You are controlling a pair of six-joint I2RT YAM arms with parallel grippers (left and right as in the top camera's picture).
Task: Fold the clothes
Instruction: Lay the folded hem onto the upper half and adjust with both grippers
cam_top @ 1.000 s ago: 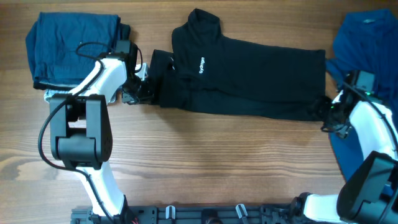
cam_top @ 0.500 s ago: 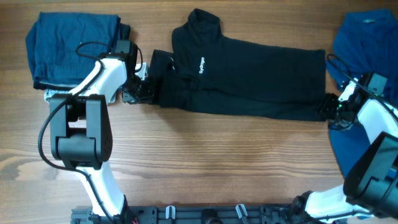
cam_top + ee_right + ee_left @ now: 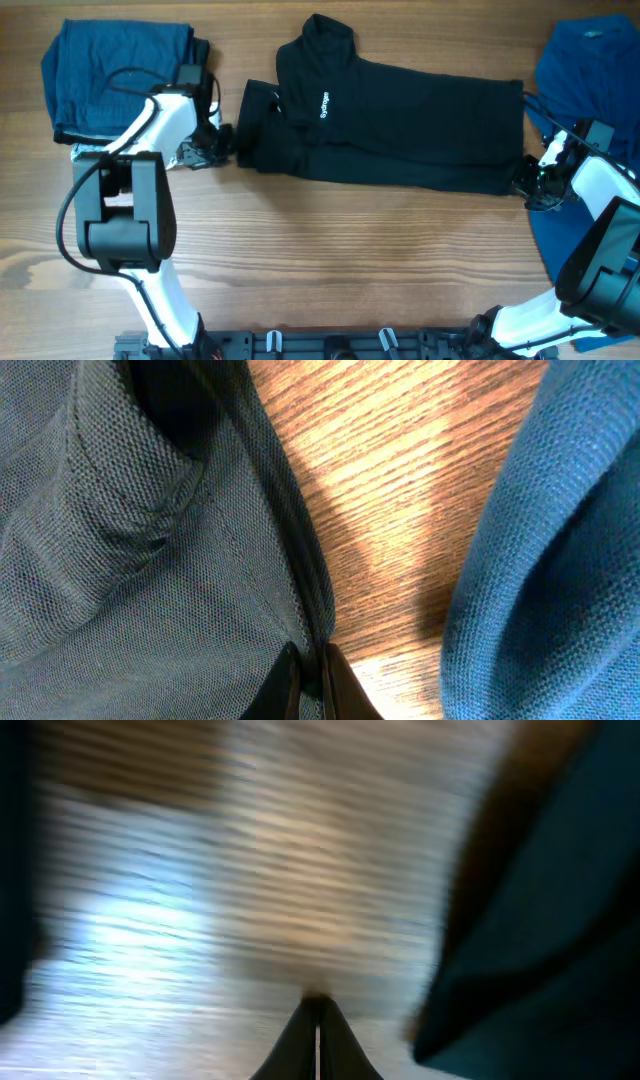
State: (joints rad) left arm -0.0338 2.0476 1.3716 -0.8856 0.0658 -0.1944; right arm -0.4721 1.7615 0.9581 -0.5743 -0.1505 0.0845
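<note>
Folded dark blue garment at far left of the wooden counter, left gripper pinched closed just beside a sleeve, black polo shirt spread mid-counter, right gripper clamped on its hem, bright blue shirt far right.

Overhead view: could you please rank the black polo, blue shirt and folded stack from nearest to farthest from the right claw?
1. Polo: centre, hem in the right claw.
2. Blue shirt: right edge, beside it.
3. Folded stack: far left.

Blue shirt partly beyond right edge
</note>
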